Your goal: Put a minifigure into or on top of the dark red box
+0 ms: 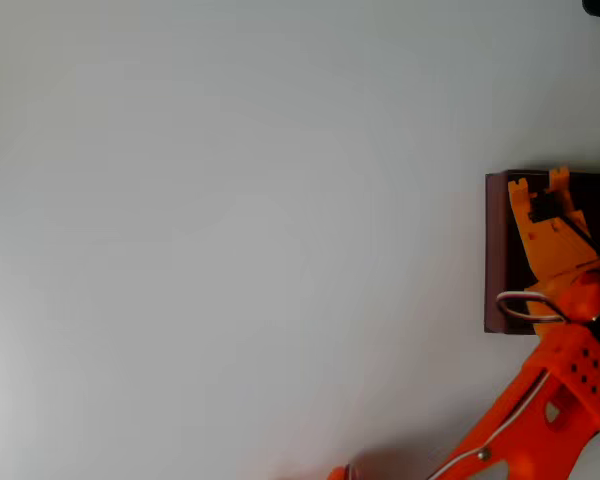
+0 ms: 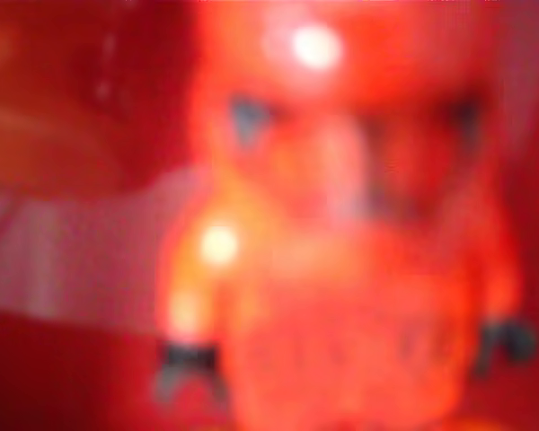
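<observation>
The minifigure (image 2: 341,224) is pinched in the hand (image 1: 540,190) above the dark red box (image 1: 497,250), seemingly for dropping inside.

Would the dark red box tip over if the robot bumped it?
Probably not. The dark red box looks low and wide, flat on the table, so it would more likely slide. Its walls look thin, so it may be light and shift easily under the gripper.
</observation>
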`<state>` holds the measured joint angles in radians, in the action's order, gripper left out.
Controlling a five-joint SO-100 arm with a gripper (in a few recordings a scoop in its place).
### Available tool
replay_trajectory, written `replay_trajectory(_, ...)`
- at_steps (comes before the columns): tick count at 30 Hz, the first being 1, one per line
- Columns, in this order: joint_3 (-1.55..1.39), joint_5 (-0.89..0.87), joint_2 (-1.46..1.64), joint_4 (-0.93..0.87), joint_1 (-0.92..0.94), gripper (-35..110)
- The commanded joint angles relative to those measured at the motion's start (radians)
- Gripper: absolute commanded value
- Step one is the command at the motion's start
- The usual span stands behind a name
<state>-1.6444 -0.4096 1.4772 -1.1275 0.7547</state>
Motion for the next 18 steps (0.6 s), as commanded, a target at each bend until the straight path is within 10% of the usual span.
replay_trajectory(1, 0.017, -0.026, 0.038, -0.032, 0.023, 16)
replay_trajectory(9, -0.052, 0.149, 0.331, -0.156, -0.16, 17)
replay_trajectory(18, -0.253, 0.305, 0.818, -0.356, -0.877, 15)
